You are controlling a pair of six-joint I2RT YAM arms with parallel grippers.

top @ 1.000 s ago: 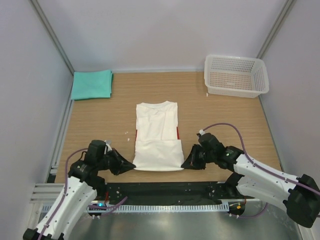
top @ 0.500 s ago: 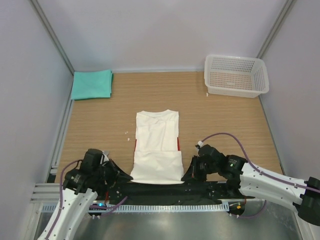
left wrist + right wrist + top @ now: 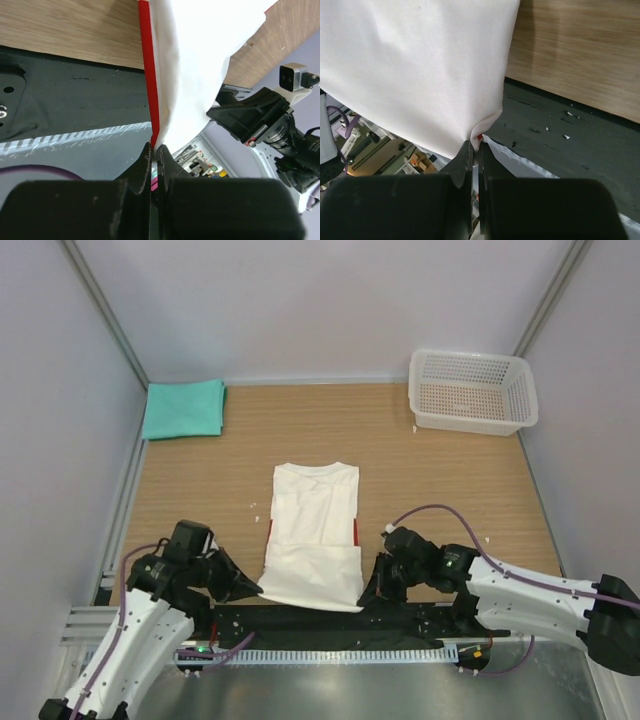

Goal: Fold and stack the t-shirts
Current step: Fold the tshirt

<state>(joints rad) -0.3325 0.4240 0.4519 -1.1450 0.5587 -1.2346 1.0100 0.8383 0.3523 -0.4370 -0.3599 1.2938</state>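
The white t-shirt [image 3: 313,535], folded into a narrow strip with slivers of red print at its sides, lies in the middle of the table, its near end lifted at the front edge. My left gripper [image 3: 256,589] is shut on its near left corner, where white cloth [image 3: 192,65] with a red edge runs into the jaws. On the other side my right gripper [image 3: 366,591] is shut on the near right corner, cloth [image 3: 420,65] pinched between its fingers. The teal-green t-shirt [image 3: 184,408] lies folded at the far left corner.
A white mesh basket [image 3: 471,391] stands at the far right corner. A black strip [image 3: 330,618] runs along the table's near edge, with a metal surface below it. Grey walls close in the left, right and back.
Both grippers have drawn the white t-shirt's near end toward the front edge and lifted it slightly; the shirt slid a little nearer. Both grips held.
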